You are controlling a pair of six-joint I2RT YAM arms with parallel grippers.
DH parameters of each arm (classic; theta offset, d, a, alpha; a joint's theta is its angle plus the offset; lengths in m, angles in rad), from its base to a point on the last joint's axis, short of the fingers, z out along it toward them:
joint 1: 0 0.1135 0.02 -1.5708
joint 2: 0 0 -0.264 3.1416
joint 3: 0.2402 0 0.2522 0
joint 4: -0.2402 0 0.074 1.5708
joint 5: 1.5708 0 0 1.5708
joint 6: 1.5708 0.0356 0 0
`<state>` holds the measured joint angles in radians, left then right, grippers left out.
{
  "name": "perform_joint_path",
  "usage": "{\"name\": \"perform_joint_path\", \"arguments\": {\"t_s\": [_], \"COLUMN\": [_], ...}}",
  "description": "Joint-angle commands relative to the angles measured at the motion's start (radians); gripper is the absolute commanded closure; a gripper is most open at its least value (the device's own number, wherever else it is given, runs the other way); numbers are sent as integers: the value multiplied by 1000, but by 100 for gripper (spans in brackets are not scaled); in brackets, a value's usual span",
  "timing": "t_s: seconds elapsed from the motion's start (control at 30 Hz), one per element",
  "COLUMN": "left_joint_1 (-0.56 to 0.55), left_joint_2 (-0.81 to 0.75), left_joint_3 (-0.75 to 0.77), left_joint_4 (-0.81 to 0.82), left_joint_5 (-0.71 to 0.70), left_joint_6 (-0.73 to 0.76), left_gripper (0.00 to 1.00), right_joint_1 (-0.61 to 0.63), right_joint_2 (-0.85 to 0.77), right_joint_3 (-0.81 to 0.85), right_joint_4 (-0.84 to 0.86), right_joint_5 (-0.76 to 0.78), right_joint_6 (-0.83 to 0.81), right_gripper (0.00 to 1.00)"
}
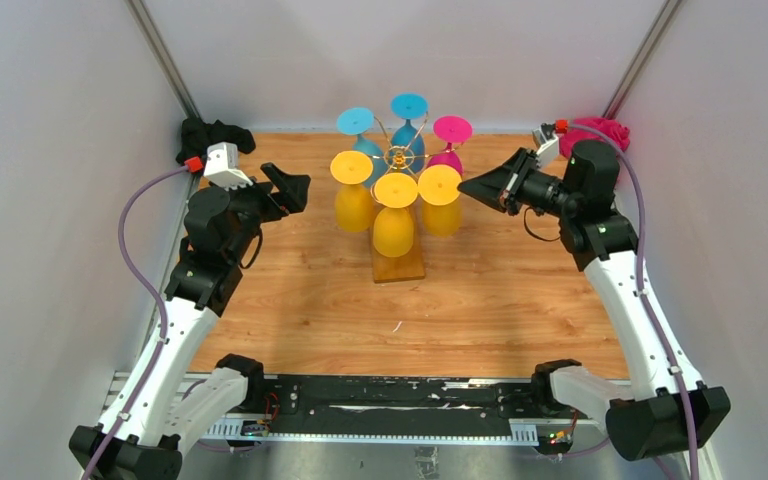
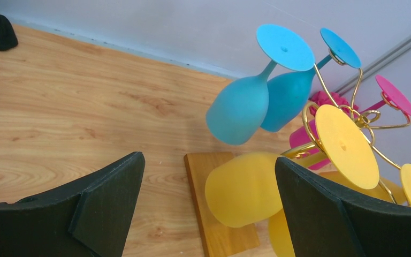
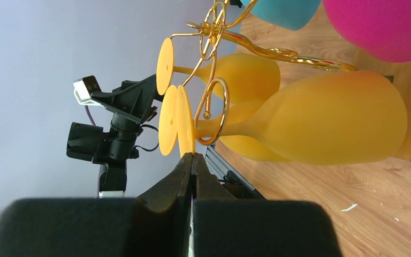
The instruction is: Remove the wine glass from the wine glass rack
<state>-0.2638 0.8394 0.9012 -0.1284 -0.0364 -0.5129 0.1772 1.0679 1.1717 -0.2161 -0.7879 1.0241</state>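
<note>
The wine glass rack [image 1: 398, 158], gold wire on a wooden base [image 1: 400, 268], stands mid-table with several wine glasses hanging bowl-down: three yellow, two blue, one pink. My left gripper [image 1: 295, 190] is open just left of the left yellow glass [image 1: 352, 205]. In the left wrist view that glass's bowl [image 2: 241, 187] lies ahead between the spread fingers of the gripper [image 2: 208, 158], untouched. My right gripper [image 1: 465, 185] is shut on the foot disc of the right yellow glass. Its tip [image 3: 192, 155] pinches the right edge of that disc.
A black cloth [image 1: 215, 135] lies at the back left corner and a pink cloth [image 1: 600, 130] at the back right. Grey walls close in on three sides. Bare wooden tabletop [image 1: 300, 300] lies in front of the rack.
</note>
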Motion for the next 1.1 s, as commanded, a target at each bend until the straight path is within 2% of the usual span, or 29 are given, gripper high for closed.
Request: {"name": "perform_joint_path", "arguments": {"t_s": [0.0, 0.63, 1.07], "left_joint_1": [4, 3, 3], "left_joint_2": [-7, -23, -23], "left_joint_3": [2, -2, -10], "left_joint_4": [11, -14, -13], "left_joint_5": [-1, -19, -14], "left_joint_6": [2, 20, 20], "left_gripper": [2, 2, 2], "right_joint_1": [34, 44, -24], "right_joint_2": [18, 147, 177], "right_joint_3": [34, 130, 178], "right_joint_4": [30, 84, 85], "right_joint_5": [-37, 70, 102], "right_joint_6": [4, -37, -56], "right_gripper": [100, 100, 100]}}
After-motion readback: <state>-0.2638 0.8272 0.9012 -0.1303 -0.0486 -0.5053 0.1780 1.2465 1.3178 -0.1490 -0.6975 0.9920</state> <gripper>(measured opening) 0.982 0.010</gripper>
